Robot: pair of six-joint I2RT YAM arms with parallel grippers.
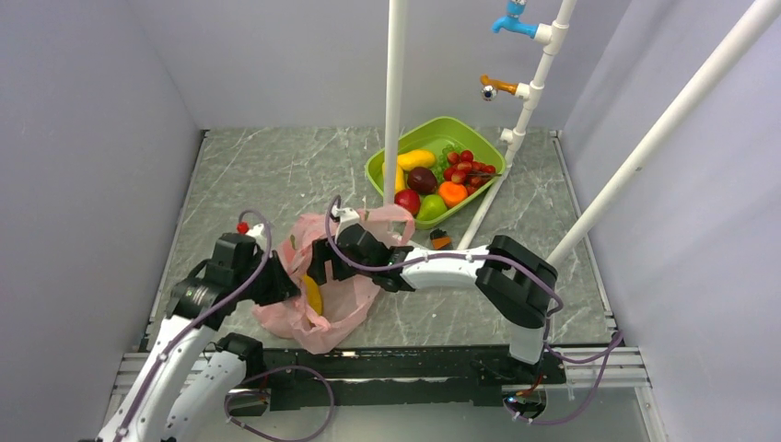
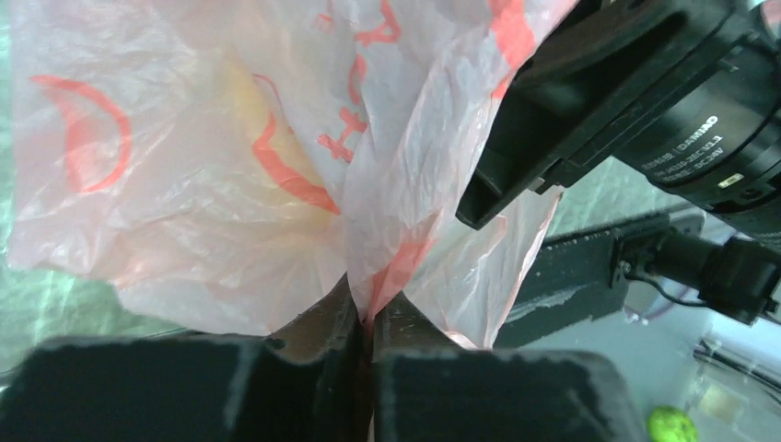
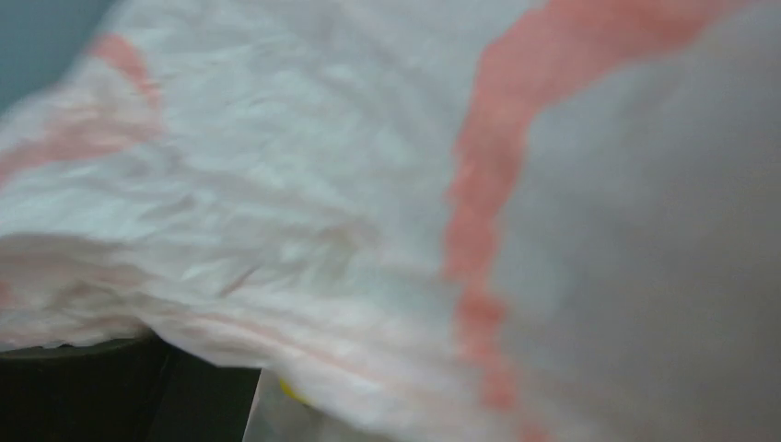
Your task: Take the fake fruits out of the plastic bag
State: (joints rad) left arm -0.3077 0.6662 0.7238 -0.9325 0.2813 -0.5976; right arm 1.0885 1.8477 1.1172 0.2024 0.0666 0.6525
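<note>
Left gripper (image 2: 368,311) pinches a fold of the plastic bag (image 2: 212,184), jaws nearly shut on the film. Bag slumped near the table (image 1: 516,193) front edge, between both arms; a yellow banana shows among its folds. Right gripper (image 1: 320,265) is at the bag; its jaws are open, how far cannot be told. Step, likely: holding the bag for a reach-in. Next move calls for gripping fruit, not film.

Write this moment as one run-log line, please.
left gripper: shut on plastic bag | right gripper: at the bag, jaws open | yellow fruit: in bag
</note>
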